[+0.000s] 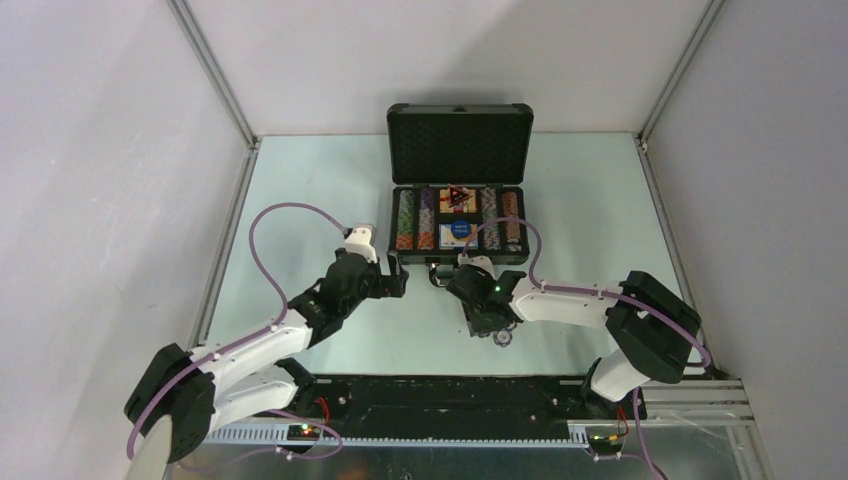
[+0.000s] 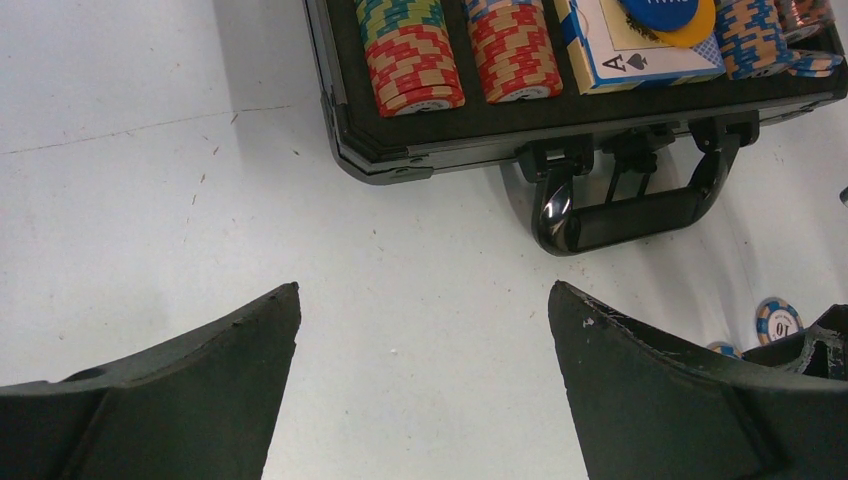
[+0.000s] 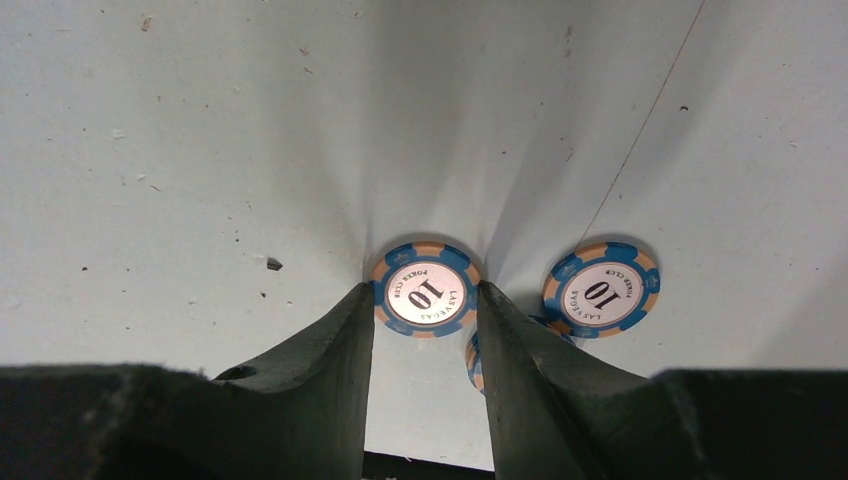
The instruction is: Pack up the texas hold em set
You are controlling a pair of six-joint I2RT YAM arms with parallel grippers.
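The right hand (image 3: 425, 305) pinches a blue-and-tan "10" chip (image 3: 425, 290) that appears to lie flat on the table (image 1: 300, 200), one finger against its rim at 9 o'clock and the other at 3 o'clock in the wrist view. A second chip (image 3: 601, 290) lies loose just beside it at 3 o'clock, and a third chip (image 3: 472, 360) is half hidden under the right finger. From above, the open case (image 1: 459, 140) stands at about 11 o'clock from this hand, its packed rows of chips (image 1: 405, 220) running 12 to 6. Any carry would probably go that way, with the chip tipped on edge to join a row. The left hand (image 2: 422, 292) hangs spread wide and empty near the case handle (image 2: 625, 215). It sits farther from the loose chips than the right hand does.
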